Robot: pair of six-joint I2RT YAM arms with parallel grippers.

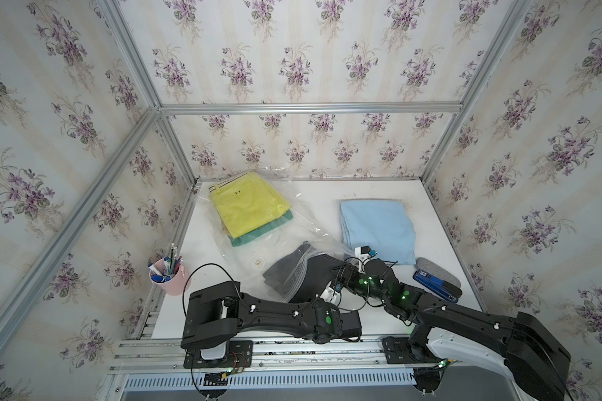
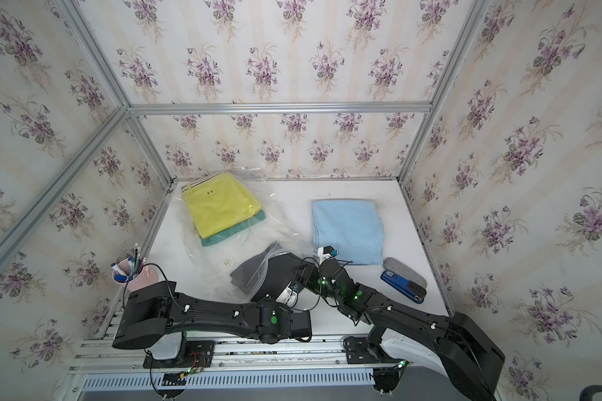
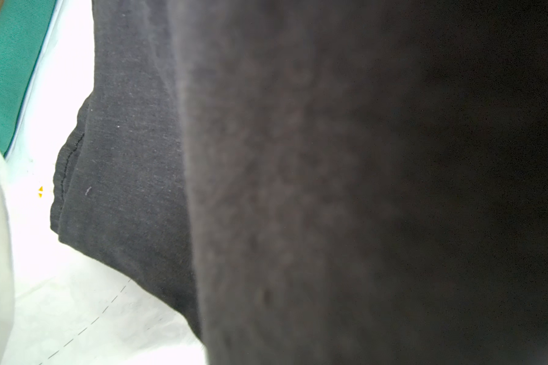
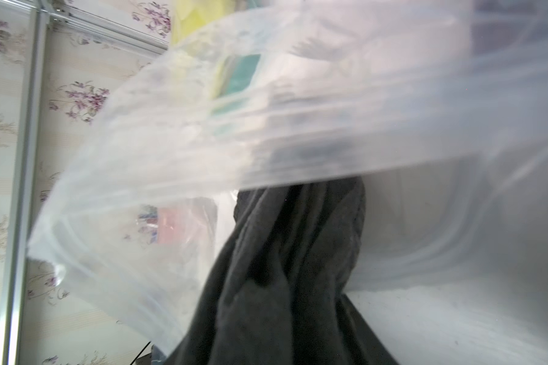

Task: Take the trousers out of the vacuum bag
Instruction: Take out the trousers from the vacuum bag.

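Note:
The see-through vacuum bag [image 1: 285, 222] lies across the left and middle of the white table [image 1: 327, 194]. Yellow-green trousers [image 1: 245, 205] with teal trousers [image 1: 261, 231] under them sit deep inside it. Black trousers [image 1: 313, 274] stick halfway out of its mouth, past the zip strip [image 1: 298, 274]. My right gripper [image 1: 338, 276] is half open by the bunched black cloth [image 4: 282, 268], under the lifted bag lip [image 4: 171, 158]. My left gripper [image 1: 331, 292] rests at the near edge of the black trousers [image 3: 140, 158]; cloth hides its jaws. Light blue trousers [image 1: 377, 229] lie outside the bag at the right.
A pink cup of pens [image 1: 169, 277] stands at the table's front left. A blue stapler [image 1: 435, 281] and a grey pad [image 1: 438, 269] lie at the front right. Papered walls with metal posts close in three sides.

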